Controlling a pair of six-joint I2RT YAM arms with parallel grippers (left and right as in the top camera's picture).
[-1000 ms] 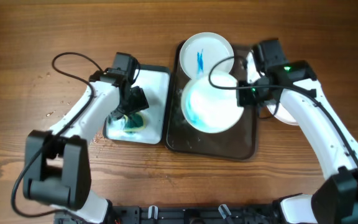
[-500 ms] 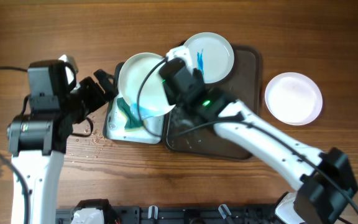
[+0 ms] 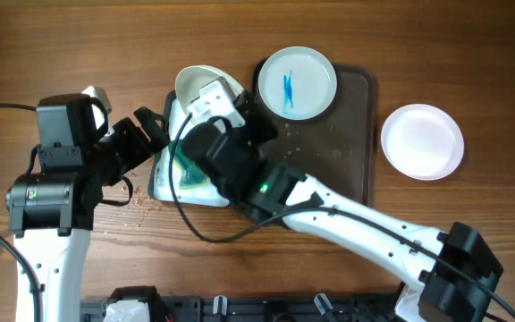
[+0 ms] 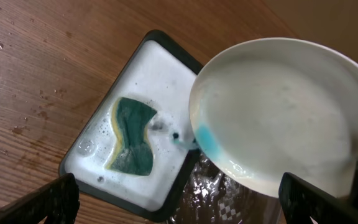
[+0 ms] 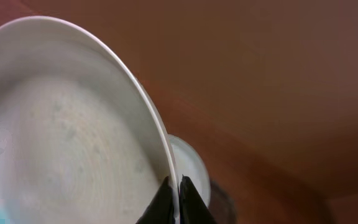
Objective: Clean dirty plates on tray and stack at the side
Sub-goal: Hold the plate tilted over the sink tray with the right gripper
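My right gripper (image 5: pixel 176 200) is shut on the rim of a white plate (image 5: pixel 61 137) and holds it tilted, nearly on edge, above the basin (image 3: pixel 202 82). In the left wrist view this plate (image 4: pixel 284 118) carries a teal smear near its lower edge. A second plate (image 3: pixel 296 82) with a blue smear lies at the back of the dark tray (image 3: pixel 342 170). A third, clean plate (image 3: pixel 422 140) lies on the table right of the tray. My left gripper (image 3: pixel 150 134) is open and empty, raised left of the basin, its fingertips (image 4: pixel 48 202) spread wide.
A dark-rimmed white basin (image 4: pixel 92 149) with foamy water and a green sponge (image 4: pixel 132 137) stands left of the tray. Water drops lie on the wood around it. The tray's floor is wet. My right arm (image 3: pixel 347 215) stretches across the tray's front.
My right gripper has carried the plate from the tray leftward over the basin and tipped it on edge. My left gripper has lifted off the sponge and drawn back left.
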